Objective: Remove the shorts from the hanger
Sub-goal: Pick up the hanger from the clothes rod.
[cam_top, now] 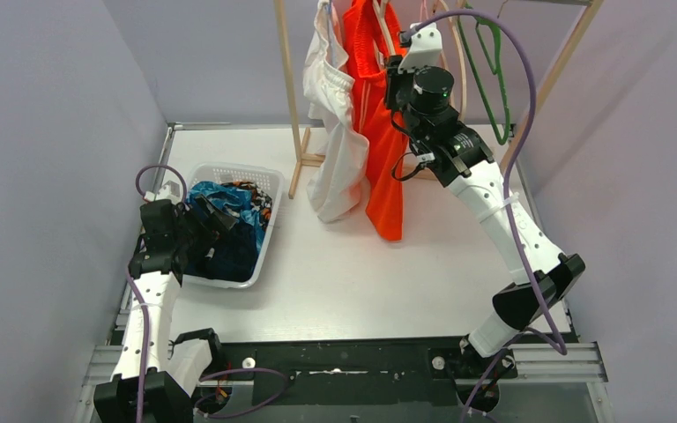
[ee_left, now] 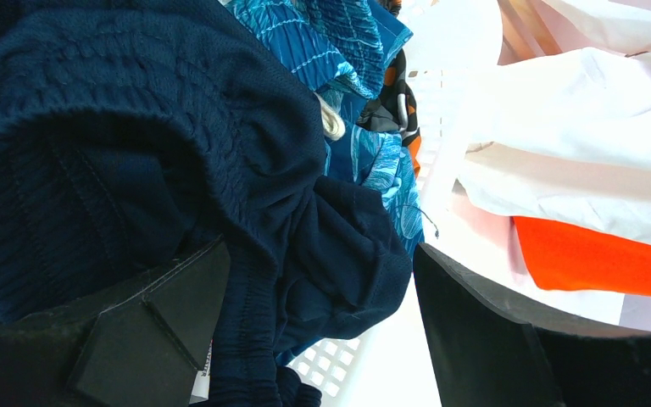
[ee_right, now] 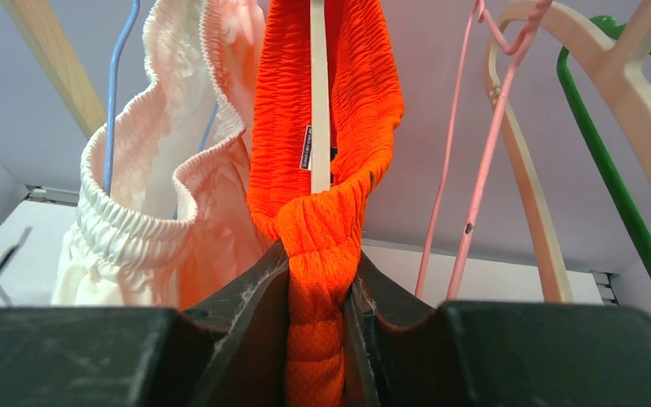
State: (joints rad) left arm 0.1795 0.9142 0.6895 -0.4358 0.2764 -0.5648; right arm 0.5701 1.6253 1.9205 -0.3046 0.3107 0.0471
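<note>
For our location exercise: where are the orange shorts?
The orange shorts hang from the rack at the back of the top view, just right of the white shorts, pinched by the right gripper.

Cols: orange shorts bright solid, white shorts plain, navy shorts dark solid. Then teal-blue shorts w/ pale wavy print; camo shorts orange/black/pale. White basket; green hanger, pink hanger, blue hanger.
</note>
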